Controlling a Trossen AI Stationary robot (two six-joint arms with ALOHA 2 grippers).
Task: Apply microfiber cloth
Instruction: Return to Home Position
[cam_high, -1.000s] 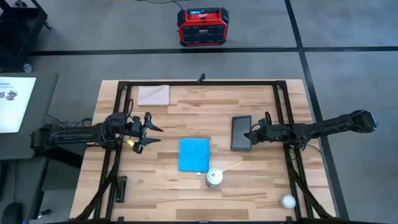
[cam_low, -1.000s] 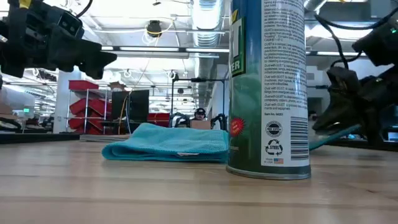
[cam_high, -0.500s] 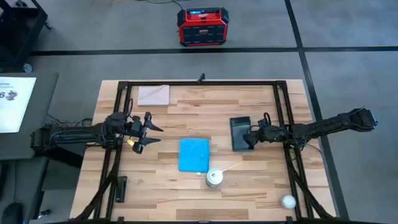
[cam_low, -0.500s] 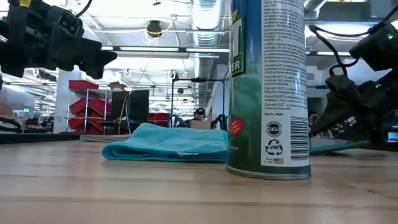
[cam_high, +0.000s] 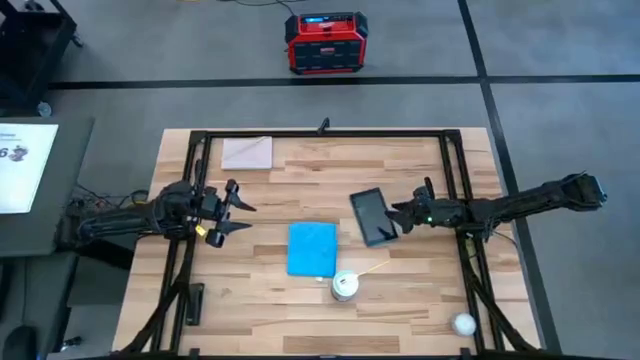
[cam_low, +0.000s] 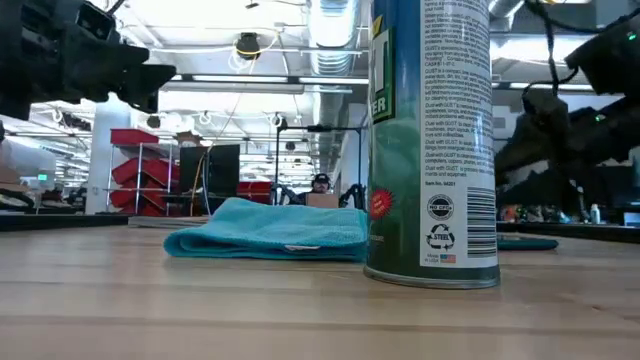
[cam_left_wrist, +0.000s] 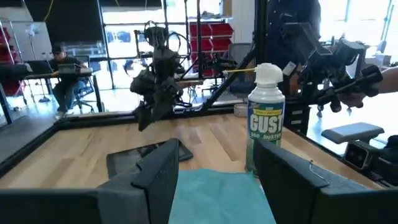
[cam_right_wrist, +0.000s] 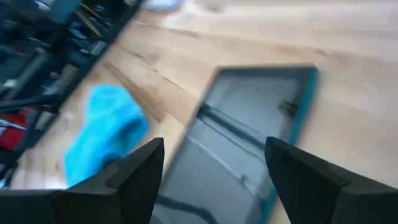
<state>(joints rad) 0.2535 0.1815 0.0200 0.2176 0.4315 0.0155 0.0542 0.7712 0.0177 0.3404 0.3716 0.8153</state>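
Sky-blue microfiber cloth (cam_high: 312, 249): lies folded flat near the middle of the tabletop (cam_high: 300, 185), free of both arms, with the spray can (cam_high: 344, 285) standing just beside its near corner.

Dark teal tablet (cam_high: 371, 216): flat on the tabletop, askew, to the right of the cloth and apart from it.

Progress, as judged: nothing is gripping or pressing the cloth, and it rests clear of the tablet, so the wiping looks not yet begun. What seems left is to pick up the cloth and wipe the tablet.

Left gripper (cam_high: 246, 216): hovers over the left side of the tabletop, well apart from the cloth. Jaws spread wide and released; the left wrist view shows nothing between them.

Right gripper (cam_high: 397, 216): sits at the tablet's right edge. Jaws spread wide and released in the right wrist view, with the tablet lying beyond them, not clamped. Whether a fingertip touches the tablet's edge cannot be told.
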